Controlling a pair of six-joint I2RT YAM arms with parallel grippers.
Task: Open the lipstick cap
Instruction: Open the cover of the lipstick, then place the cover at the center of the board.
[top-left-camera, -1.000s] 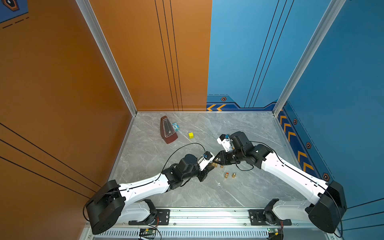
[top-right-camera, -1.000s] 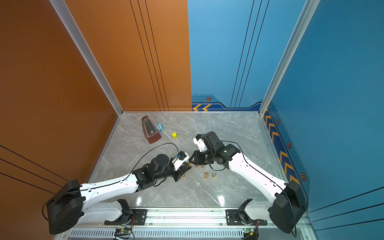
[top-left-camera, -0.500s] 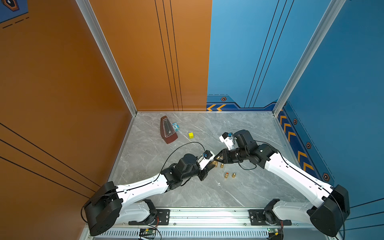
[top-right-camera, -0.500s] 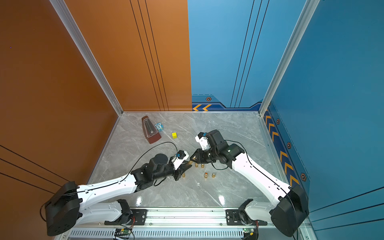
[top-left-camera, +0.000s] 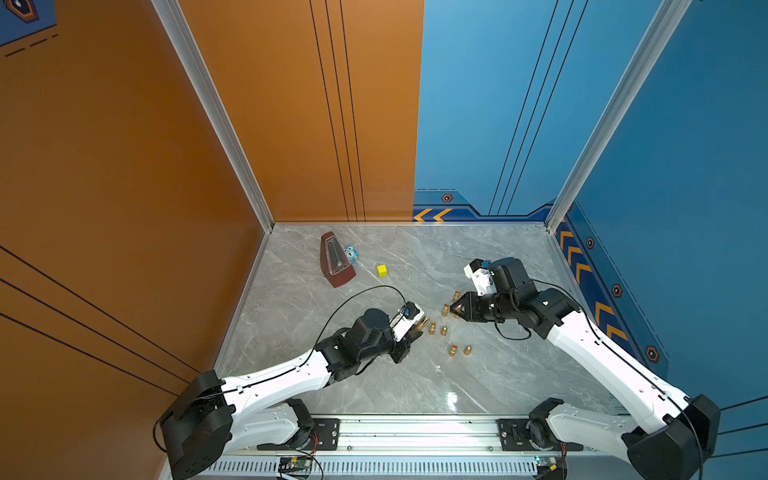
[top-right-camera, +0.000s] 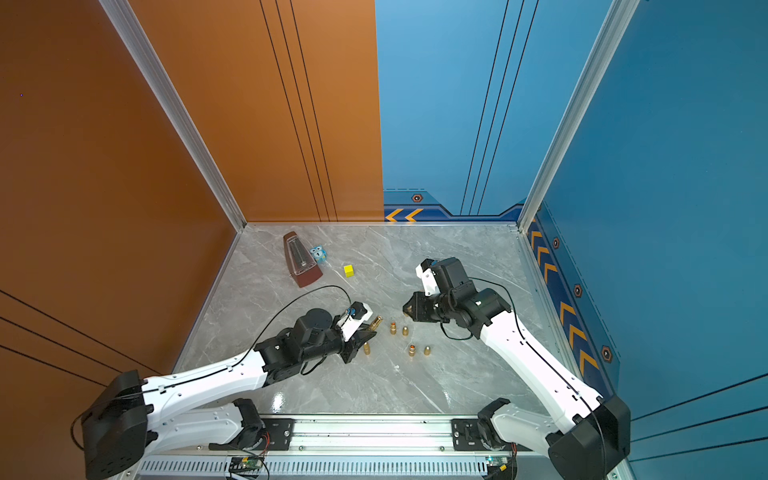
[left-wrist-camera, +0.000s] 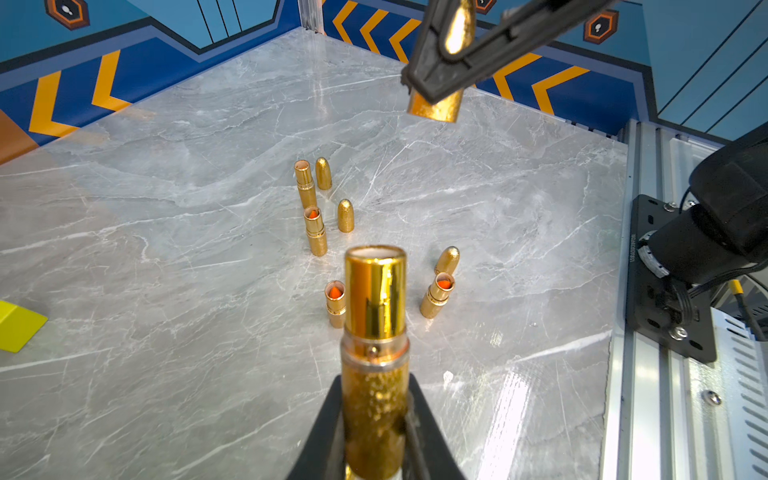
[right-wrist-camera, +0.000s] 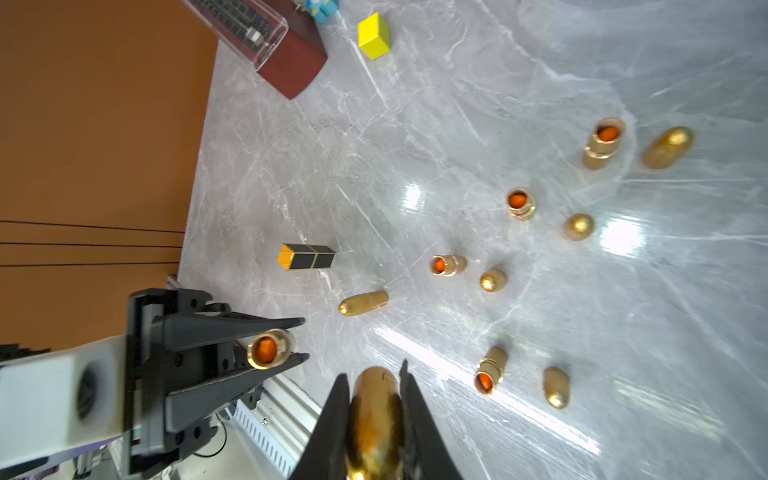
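Cap (left-wrist-camera: 436, 109) is already off. It is pinched in the right fingers (right-wrist-camera: 332, 424). The lipstick base (left-wrist-camera: 375, 291) is clamped in the left fingers (right-wrist-camera: 232, 326) by its textured lower section. Both are held off the counter (left-wrist-camera: 166, 249), near each other but clearly apart, over the cluster of opened tubes (left-wrist-camera: 315, 230) and loose caps (left-wrist-camera: 345, 216).

Risks, as judged:
- Cap is smooth and rounded, and it is gripped on a curved wall. It could be squirted out if jolted or over-squeezed.
- Orange stick is exposed at the base mouth. It would be smeared or chipped if the two sets of fingers were brought together off-axis.
- Standing tubes below are narrow and tall. They would be toppled by a low sweep or a dropped part.
- Base could be tipped over if released tilted at set-down.

Orientation: the long axis of the base is run crosswise to the left fingers, with the mouth pointed up. Its tilt against the counter cannot be told from above. Cap appears to be held crosswise with its open rim toward the counter, but the exact tilt cannot be told.
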